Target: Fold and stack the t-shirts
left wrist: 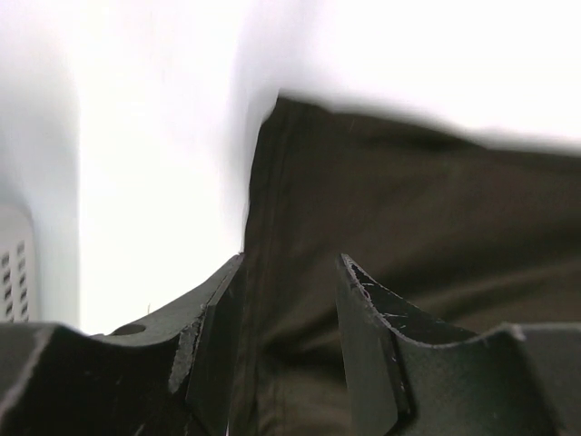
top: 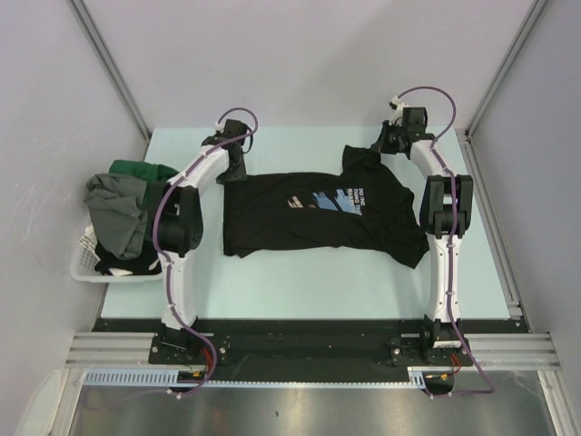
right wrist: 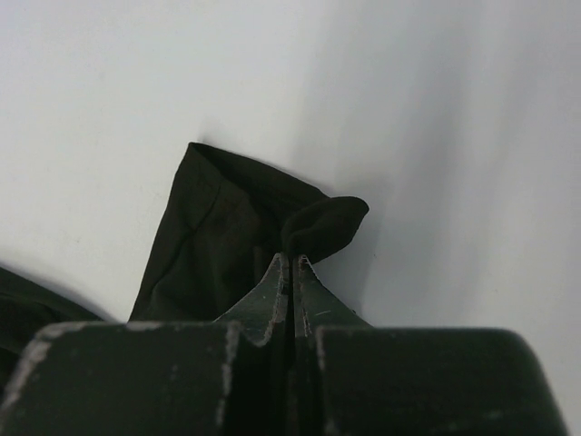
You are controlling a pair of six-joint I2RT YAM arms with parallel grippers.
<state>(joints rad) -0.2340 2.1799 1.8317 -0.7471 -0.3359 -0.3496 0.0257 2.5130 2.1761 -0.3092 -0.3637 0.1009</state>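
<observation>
Top external, black t-shirt (top: 318, 218) lettering partly readable, right pincer (right wrist: 292, 261) clamped on its sleeve (right wrist: 227, 227), left pincer (left wrist: 290, 268) apart astride hem (left wrist: 265, 218).

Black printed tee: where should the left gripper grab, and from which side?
The far hem corner of the black printed tee, from its left edge: it lies flat, and that seamed edge sits between the left gripper's open fingers.

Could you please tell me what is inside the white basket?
A crumpled grey garment lies on top, dark green cloth behind it and black cloth below. The left arm covers their right side; anything deeper in the white basket is hidden.
</observation>
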